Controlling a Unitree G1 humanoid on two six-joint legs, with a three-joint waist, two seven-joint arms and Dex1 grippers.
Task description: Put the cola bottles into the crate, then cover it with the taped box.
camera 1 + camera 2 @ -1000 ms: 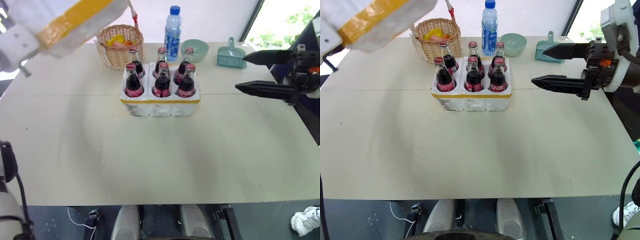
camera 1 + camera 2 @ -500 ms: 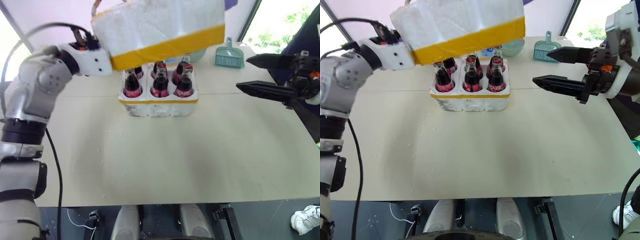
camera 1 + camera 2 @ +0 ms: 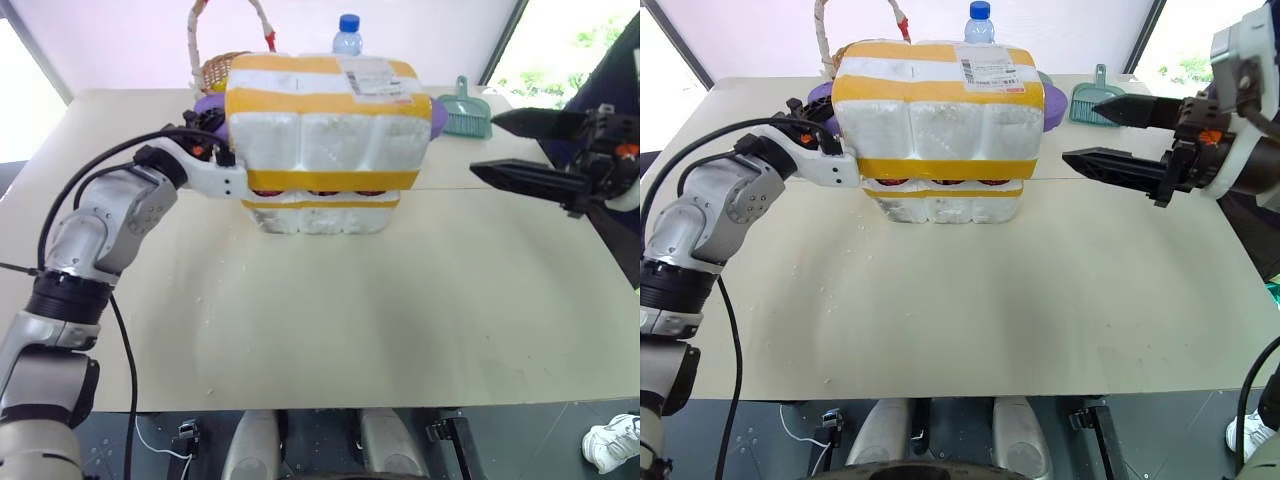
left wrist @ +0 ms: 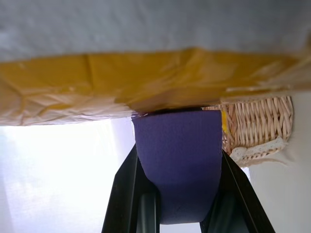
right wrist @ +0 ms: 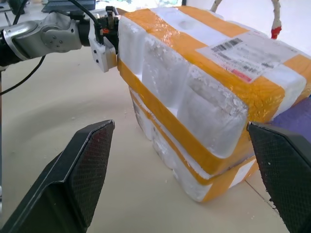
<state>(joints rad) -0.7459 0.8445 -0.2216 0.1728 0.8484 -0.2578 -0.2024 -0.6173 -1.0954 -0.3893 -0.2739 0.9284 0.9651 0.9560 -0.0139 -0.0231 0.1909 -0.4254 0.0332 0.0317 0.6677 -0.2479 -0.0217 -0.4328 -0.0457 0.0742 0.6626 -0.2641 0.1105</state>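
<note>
Pale table (image 3: 970,300) carries the crate (image 3: 940,205). Left tool (image 3: 840,165), squeezed shut, holds the box (image 3: 935,110) over it; right tool (image 3: 1095,130) waits wide open, empty. Letting go crooked could tip bottles.

Taped box (image 3: 325,135) sits over crate (image 3: 320,212), mid-worktop (image 3: 330,320) toward far edge. Behind it: basket (image 3: 215,70), water bottle (image 3: 346,35). Dustpan (image 3: 462,112) toward far right corner.

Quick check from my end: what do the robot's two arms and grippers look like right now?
The left arm has rounded silver-grey shells, black joint rings, a white wrist block and loose black cables. The left gripper has two black fingers. The right gripper has two long, pointed black fingers with mesh-textured pads, on a dark wrist with a small orange marking.
</note>
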